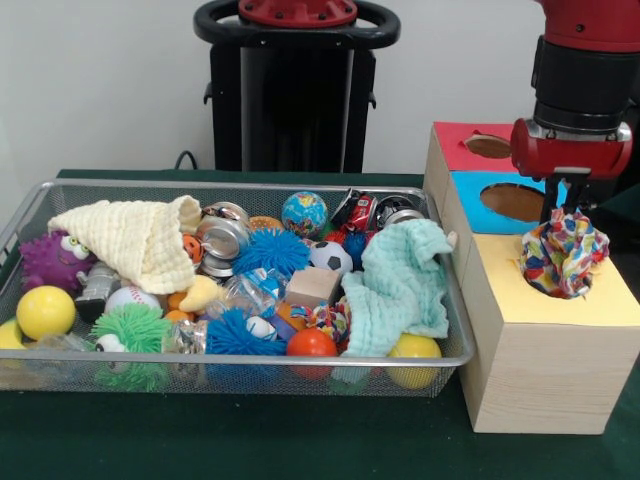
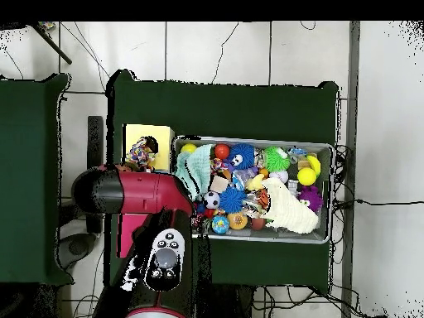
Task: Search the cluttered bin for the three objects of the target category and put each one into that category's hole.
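A crumpled multicoloured cloth sits at the hole in the yellow top of the wooden box [image 1: 600, 300], right of the bin. My gripper [image 1: 563, 210] hangs straight above it, touching its top; its fingers are closed on the cloth below the red wrist. In the overhead view the cloth [image 2: 142, 152] lies on the yellow box [image 2: 157, 135] beside my arm. A second multicoloured cloth [image 1: 326, 318] lies in the wire-mesh bin [image 1: 250, 187], between a wooden block and a mint cloth.
The blue-topped box [image 1: 480, 182] and red-topped box [image 1: 455, 140] stand behind the yellow one. The bin holds spiky puffer balls, a soccer ball [image 1: 330, 257], yellow balls, a red ball, tins, a cream cloth [image 1: 135, 240] and a mint cloth [image 1: 400, 285].
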`<state>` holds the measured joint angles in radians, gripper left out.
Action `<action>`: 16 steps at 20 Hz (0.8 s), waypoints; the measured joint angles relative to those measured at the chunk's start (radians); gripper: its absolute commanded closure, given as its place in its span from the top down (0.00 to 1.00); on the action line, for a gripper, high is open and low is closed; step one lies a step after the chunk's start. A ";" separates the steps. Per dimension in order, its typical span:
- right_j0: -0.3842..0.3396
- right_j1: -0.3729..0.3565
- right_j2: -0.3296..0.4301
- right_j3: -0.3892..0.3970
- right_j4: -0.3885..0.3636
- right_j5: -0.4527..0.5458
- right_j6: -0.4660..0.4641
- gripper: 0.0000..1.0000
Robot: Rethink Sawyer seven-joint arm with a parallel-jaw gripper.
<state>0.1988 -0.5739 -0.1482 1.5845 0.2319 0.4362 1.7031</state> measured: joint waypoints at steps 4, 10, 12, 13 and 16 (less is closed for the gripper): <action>0.000 0.001 0.000 -0.001 0.000 0.000 0.000 0.00; 0.000 0.002 0.000 -0.003 0.000 0.001 0.000 0.00; -0.001 0.001 0.001 -0.003 0.000 0.002 0.000 0.00; -0.003 0.000 0.003 -0.002 0.000 0.001 0.000 0.00; -0.016 -0.007 0.015 0.008 0.000 0.000 0.000 0.00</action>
<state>0.1832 -0.5805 -0.1333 1.5921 0.2319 0.4360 1.7031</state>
